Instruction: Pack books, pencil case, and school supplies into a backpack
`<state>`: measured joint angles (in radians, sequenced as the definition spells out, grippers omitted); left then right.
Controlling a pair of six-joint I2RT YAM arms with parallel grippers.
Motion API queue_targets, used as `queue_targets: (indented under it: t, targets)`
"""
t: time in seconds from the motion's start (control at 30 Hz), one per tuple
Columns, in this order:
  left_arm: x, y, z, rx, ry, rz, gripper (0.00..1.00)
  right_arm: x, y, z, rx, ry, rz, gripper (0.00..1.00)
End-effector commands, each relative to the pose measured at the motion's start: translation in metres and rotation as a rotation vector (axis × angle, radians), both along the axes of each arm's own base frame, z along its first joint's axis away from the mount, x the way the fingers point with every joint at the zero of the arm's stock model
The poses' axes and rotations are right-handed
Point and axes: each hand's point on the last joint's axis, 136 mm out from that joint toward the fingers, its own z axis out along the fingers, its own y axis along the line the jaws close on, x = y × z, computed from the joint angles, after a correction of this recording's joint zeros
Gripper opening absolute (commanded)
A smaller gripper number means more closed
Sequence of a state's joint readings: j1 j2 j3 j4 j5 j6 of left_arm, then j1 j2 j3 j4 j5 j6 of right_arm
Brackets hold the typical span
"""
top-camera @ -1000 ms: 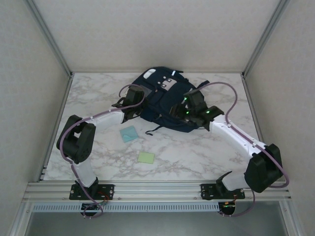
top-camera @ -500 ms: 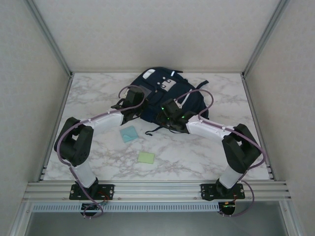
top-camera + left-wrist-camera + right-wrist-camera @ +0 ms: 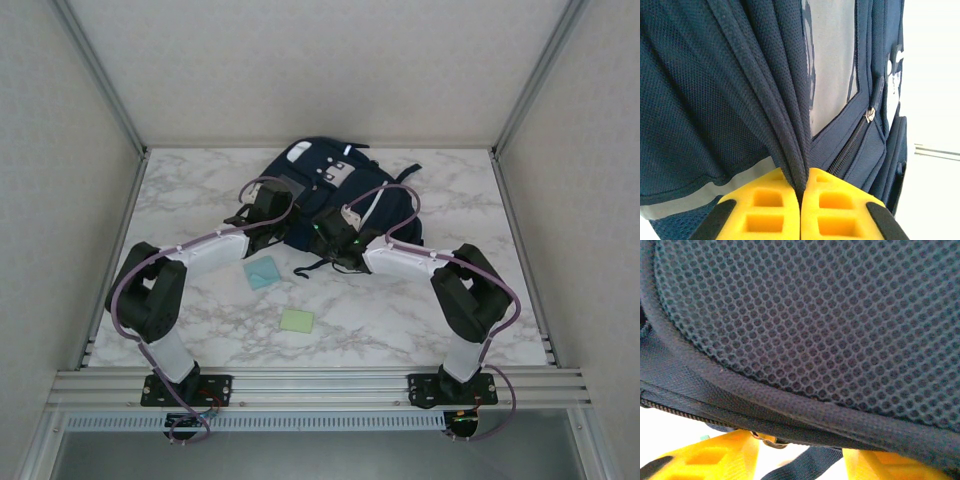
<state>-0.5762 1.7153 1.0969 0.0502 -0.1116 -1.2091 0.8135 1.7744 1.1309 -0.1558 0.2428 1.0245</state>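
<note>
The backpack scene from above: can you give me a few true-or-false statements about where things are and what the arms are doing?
The left end effector pinches a fold of the backpack. True.
The light-blue pad is inside the backpack. False: it lies on the table, beside it.
The pale-green pad lies nearer the arm bases than the light-blue pad. True.
The right end effector holds the pale-green pad. False: it is at the backpack, fingers apart.
</note>
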Motion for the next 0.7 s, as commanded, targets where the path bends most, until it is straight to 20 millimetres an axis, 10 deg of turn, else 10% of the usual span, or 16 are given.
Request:
queue_targets:
  t: [0.0, 0.27, 0.67]
  targets:
    - [-0.010, -0.008, 0.035, -0.054, -0.059, -0.033, 0.00, 0.023, 0.010, 0.041, 0.103, -0.172, -0.024, 0.58]
    - [-0.010, -0.008, 0.036, -0.048, -0.057, -0.038, 0.00, 0.029, 0.011, 0.024, 0.054, -0.116, -0.058, 0.67]
    - [-0.007, 0.007, 0.041, -0.032, -0.072, -0.011, 0.00, 0.032, -0.031, 0.022, -0.151, -0.119, -0.066, 0.10]
